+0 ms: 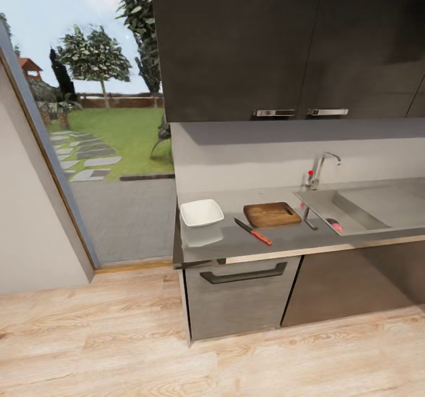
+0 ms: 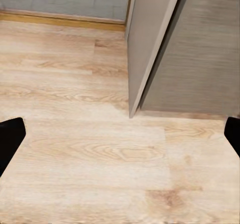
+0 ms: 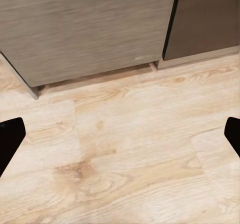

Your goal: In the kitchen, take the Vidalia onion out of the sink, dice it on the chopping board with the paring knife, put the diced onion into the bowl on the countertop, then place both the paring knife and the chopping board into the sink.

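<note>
On the grey countertop (image 1: 283, 240) stands the white bowl (image 1: 201, 212) at the left end. Right of it lies the brown chopping board (image 1: 272, 214), and the paring knife (image 1: 253, 231) with its red handle lies in front of the board. The sink (image 1: 360, 208) is further right, with a chrome faucet (image 1: 321, 169). A small pinkish thing (image 1: 337, 227), likely the Vidalia onion, lies by the drain at the basin's near corner. My left gripper (image 2: 120, 139) hangs open over the wooden floor beside the cabinet's corner. My right gripper (image 3: 120, 136) is open too, above the floor before the cabinet fronts.
A drawer with a dark handle (image 1: 243, 276) sits under the counter. Dark upper cabinets (image 1: 283, 42) hang above it. A glass opening (image 1: 100, 137) onto a garden is to the left. Light wooden floor (image 1: 118, 338) lies between me and the counter.
</note>
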Controlling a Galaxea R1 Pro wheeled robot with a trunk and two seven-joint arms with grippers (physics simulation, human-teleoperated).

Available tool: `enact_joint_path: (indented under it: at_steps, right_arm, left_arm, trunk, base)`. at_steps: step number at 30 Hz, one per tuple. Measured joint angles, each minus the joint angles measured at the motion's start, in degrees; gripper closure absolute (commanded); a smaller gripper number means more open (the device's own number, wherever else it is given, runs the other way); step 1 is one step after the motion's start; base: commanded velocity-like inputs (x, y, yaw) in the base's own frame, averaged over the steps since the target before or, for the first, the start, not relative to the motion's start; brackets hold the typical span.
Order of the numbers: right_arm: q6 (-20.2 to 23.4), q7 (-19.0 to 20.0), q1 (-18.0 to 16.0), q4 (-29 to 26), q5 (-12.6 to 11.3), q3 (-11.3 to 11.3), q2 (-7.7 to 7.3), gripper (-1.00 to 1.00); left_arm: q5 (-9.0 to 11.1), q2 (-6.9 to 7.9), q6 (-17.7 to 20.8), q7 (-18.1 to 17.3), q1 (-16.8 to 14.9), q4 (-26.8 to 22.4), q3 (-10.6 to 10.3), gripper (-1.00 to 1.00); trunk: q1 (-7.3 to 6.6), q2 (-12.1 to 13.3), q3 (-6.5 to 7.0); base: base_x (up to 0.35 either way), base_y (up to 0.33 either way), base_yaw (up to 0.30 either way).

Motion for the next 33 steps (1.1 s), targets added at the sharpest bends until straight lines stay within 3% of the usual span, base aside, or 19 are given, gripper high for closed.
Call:
enact_joint_path:
  at_steps: [14, 33]
  right_arm:
    - [0.0, -0.1, 0.0, 0.6, -0.1, -0.1, 0.09, -1.00]
    - [0.1, 0.0, 0.0, 0.7, -0.1, -0.1, 0.10, -1.00]
  left_arm:
    - [-0.2, -0.05, -0.6, 0.1, 0.3, 6.9, 0.4, -1.00]
    - [-0.2, -0.17, -0.7, 0.1, 0.3, 8.1, 0.3, -1.00]
  trunk:
    - [0.00, 0.0, 0.00]
    - [-0.02, 0.0, 0.00]
  base:
    - [0.012, -0.004, -0.014]
    - [0.229, -0.193, -0.018]
